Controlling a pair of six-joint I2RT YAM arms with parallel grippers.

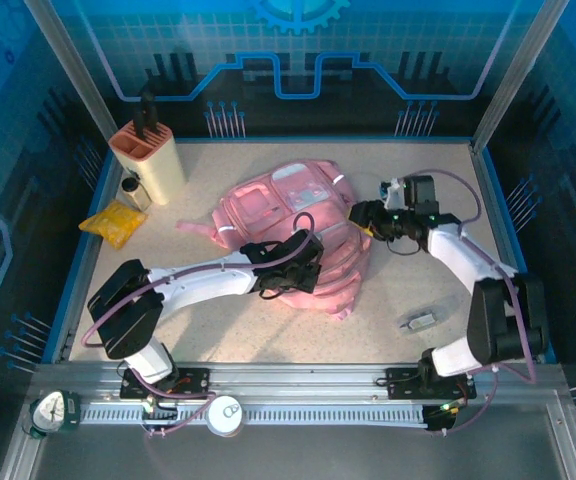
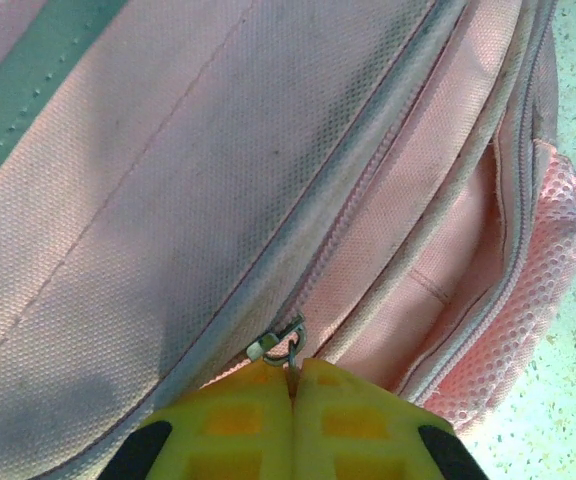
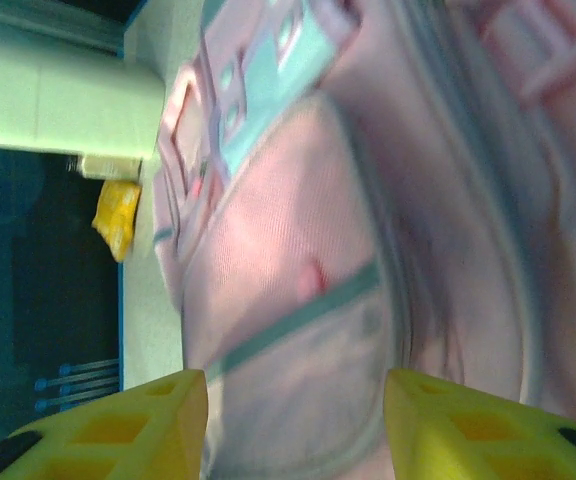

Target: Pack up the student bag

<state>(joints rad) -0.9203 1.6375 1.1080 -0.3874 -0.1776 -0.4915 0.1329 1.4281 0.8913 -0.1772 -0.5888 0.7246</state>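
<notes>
— Where's the student bag [image 1: 268, 208]?
— Lying mid-tabletop [image 1: 268, 338], between the two arms.
— Left end effector [image 2: 291, 378]?
— Over the bag's near part, clenched on a zipper pull [image 2: 286, 340].
— Right end effector [image 3: 293, 385]?
— Released, fingers apart, at the bag's right edge, facing it.

A large soft pink fabric backpack [image 1: 278, 205] lies on the table. The left gripper [image 1: 306, 268] is over its near part and the right gripper [image 1: 361, 218] is at its right edge. Left of the backpack are a tall peach holder [image 1: 153, 160] and a crumpled yellow packet [image 1: 113, 222].
</notes>
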